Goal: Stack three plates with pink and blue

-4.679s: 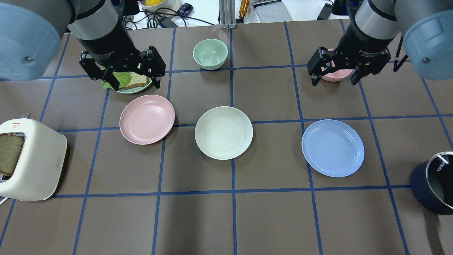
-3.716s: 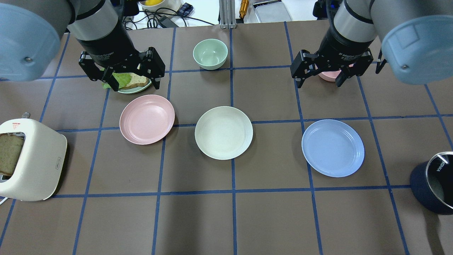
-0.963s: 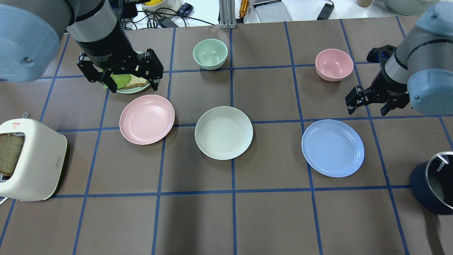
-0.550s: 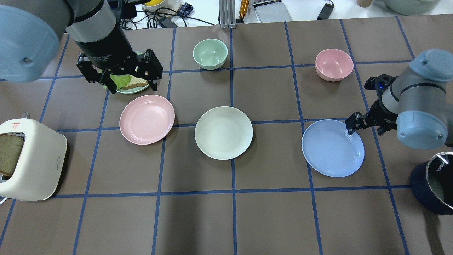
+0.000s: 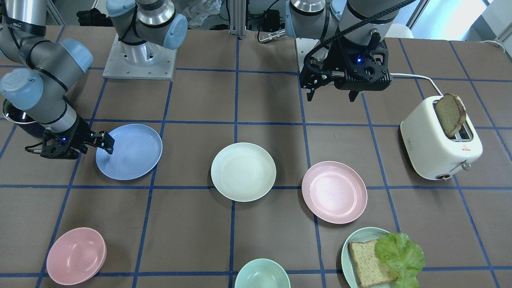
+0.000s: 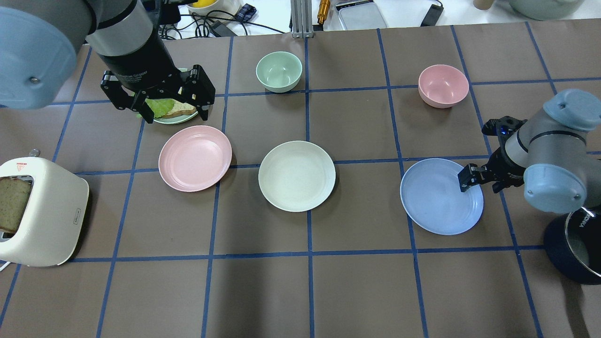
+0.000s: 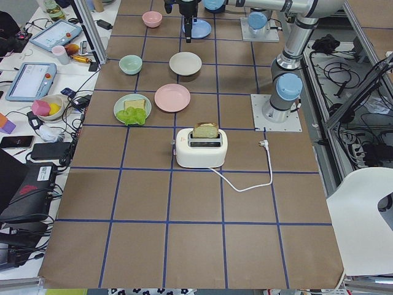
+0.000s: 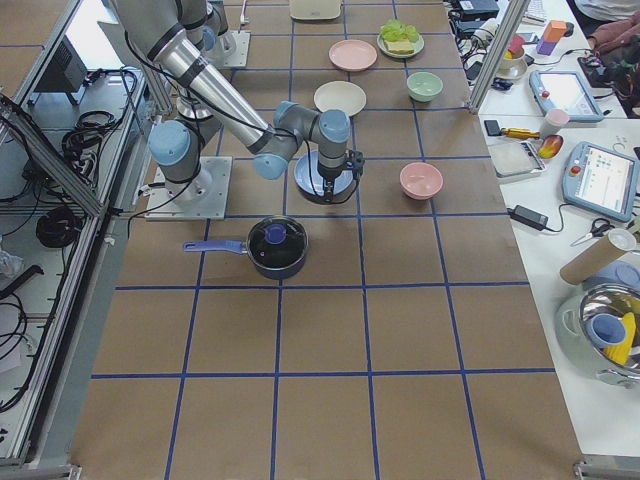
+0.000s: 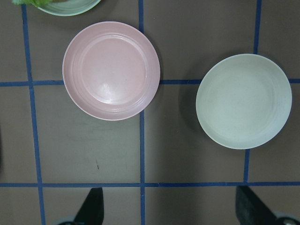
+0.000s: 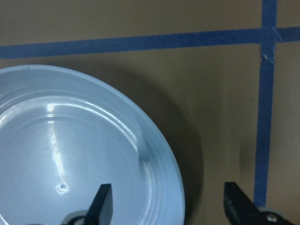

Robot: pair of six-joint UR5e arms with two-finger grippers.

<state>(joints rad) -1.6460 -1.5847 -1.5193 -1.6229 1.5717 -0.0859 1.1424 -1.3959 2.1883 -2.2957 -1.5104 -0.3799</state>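
The light blue plate [image 6: 436, 199] lies at the right, the cream plate [image 6: 296, 176] in the middle and the pink plate [image 6: 195, 158] at the left, all apart on the table. My right gripper [image 6: 481, 184] is open and low at the blue plate's right rim. In the right wrist view [image 10: 171, 206] one finger is over the plate's inside and the other is outside the rim [image 10: 176, 187]. My left gripper [image 6: 177, 112] is open and empty. It hangs high in front of the pink plate [image 9: 111, 70].
A green plate [image 6: 174, 120] with bread and lettuce sits at the back left. A mint bowl [image 6: 279, 71] and a pink bowl [image 6: 443, 86] stand at the back. A toaster [image 6: 42, 211] is at the left edge, a dark pot [image 6: 575, 244] at the right edge.
My right gripper has moved from high above the table out to the right, then down to the blue plate's right rim. My left gripper has barely moved. No plate has moved.
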